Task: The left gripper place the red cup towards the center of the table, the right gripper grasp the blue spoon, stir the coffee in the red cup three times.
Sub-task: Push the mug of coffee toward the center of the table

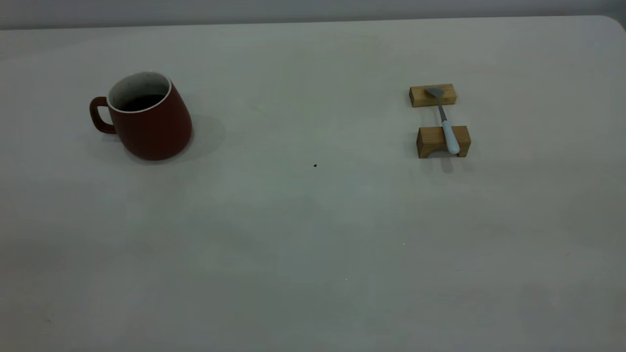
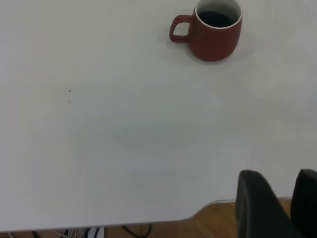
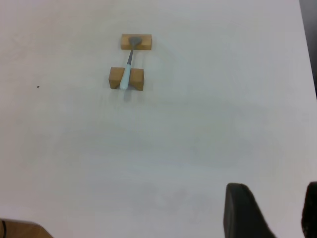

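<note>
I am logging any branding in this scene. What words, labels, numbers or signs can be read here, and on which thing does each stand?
No text can be read in any view.
The red cup: plain glaze, no logo or lettering.
The blue spoon: no marking visible.
The two wooden blocks: bare wood.
The table: only a small dark speck, not a character.

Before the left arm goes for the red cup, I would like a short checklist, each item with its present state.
1. Red cup upright on the table: ok.
2. Coffee inside, no spill visible: ok.
3. Cup handle free, nothing beside it: ok.
4. Left gripper open, far from the cup: ok.
5. Blue spoon resting across two wooden blocks: ok.
6. Right gripper open, away from the spoon: ok.
</note>
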Available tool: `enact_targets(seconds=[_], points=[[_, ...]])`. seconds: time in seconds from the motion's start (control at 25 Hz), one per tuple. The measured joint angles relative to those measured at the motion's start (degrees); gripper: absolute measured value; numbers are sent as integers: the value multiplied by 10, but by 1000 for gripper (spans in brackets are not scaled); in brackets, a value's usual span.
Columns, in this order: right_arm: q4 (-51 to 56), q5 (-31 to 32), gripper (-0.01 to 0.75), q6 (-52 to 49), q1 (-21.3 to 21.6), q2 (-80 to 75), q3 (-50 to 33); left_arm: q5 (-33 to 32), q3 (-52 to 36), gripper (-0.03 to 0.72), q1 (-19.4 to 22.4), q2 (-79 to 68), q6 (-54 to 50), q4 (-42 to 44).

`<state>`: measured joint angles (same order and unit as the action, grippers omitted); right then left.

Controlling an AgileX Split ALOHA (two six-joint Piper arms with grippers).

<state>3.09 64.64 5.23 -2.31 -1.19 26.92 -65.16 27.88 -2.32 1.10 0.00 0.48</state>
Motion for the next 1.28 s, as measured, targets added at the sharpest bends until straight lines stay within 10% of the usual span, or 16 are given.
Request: enact_targets(seconds=[1.28], points=[[0,0,331,0,0,0,0,8,49,243,0,-48,0,2]])
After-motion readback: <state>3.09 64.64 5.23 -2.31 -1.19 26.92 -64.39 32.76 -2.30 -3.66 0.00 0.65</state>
